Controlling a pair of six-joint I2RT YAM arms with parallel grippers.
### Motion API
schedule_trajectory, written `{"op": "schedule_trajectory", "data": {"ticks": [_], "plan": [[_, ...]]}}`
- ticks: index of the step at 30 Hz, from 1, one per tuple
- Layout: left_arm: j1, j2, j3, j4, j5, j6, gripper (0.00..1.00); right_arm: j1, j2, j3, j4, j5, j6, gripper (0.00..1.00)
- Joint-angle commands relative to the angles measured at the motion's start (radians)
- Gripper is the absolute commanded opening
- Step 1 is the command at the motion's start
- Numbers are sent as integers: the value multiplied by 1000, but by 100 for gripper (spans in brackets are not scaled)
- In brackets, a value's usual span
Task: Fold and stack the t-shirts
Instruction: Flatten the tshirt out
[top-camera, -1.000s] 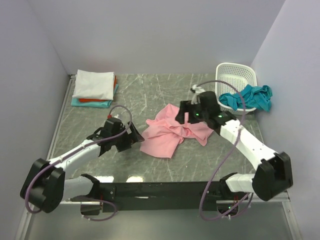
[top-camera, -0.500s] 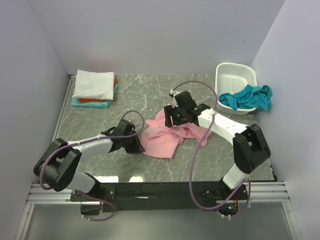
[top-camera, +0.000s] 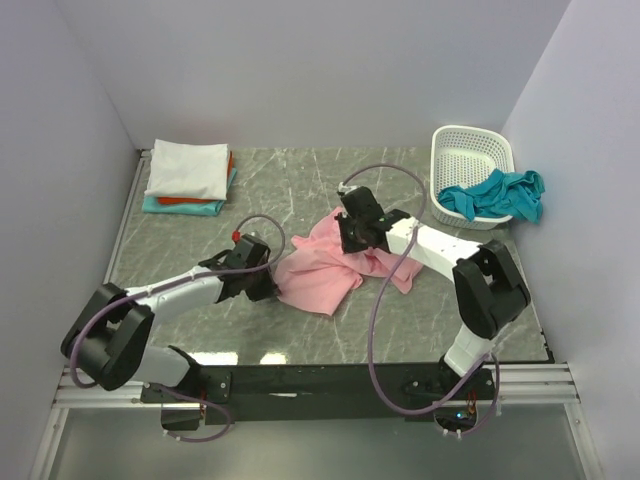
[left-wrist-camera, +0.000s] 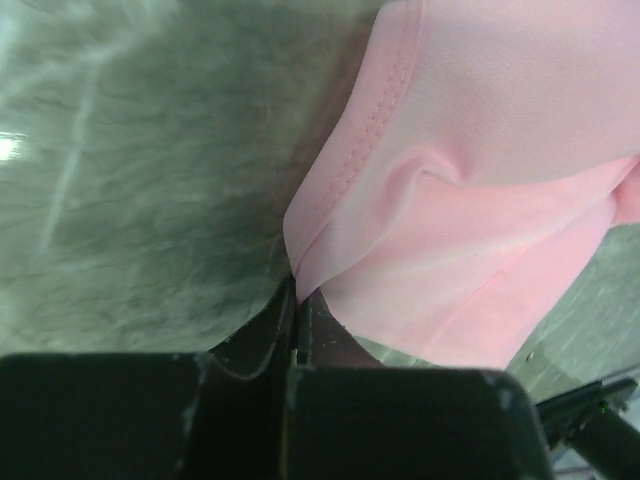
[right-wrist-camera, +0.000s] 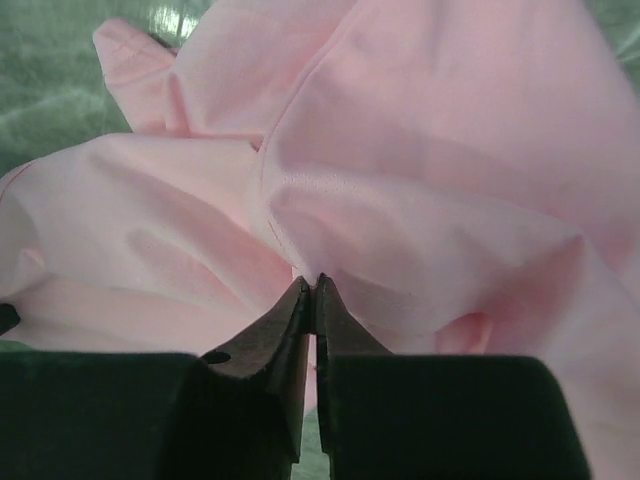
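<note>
A crumpled light pink t-shirt (top-camera: 322, 272) lies mid-table. My left gripper (top-camera: 272, 288) is shut on its near-left hem; in the left wrist view the hem fold (left-wrist-camera: 330, 225) runs into my closed left gripper (left-wrist-camera: 298, 288). My right gripper (top-camera: 352, 240) is shut on the shirt's middle, and in the right wrist view pink cloth (right-wrist-camera: 420, 200) bunches at the pinched tips of my right gripper (right-wrist-camera: 313, 285). A folded stack with a white t-shirt (top-camera: 187, 168) on top of orange-red and teal ones (top-camera: 178, 206) sits at the far left. A teal t-shirt (top-camera: 498, 193) hangs over the basket.
A white plastic lattice basket (top-camera: 470, 152) stands at the far right corner by the wall. Purple cables loop above both arms. The marble table (top-camera: 290, 185) is bounded by walls at left, back and right.
Both grippers have closed on the pink shirt within the last second. The left arm moved down to the shirt's hem; the right arm swung left and down to the shirt's middle.
</note>
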Motion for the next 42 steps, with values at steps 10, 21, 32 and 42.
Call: {"op": "schedule_trajectory", "data": {"ticks": [10,21,32,42], "plan": [[-1,-224,328,-361,-537,-17,1,-36,-452,20,-99,458,93,6],[-1,-510,653,-387,-758,116,1,-95,-839,179,-177,504,22,6],[-1,-818,704,-278,-781,204,1,-96,-997,378,-268,468,-29,0],[0,-751,709,-278,-838,208,1,-96,-933,439,-279,492,-64,0]]}}
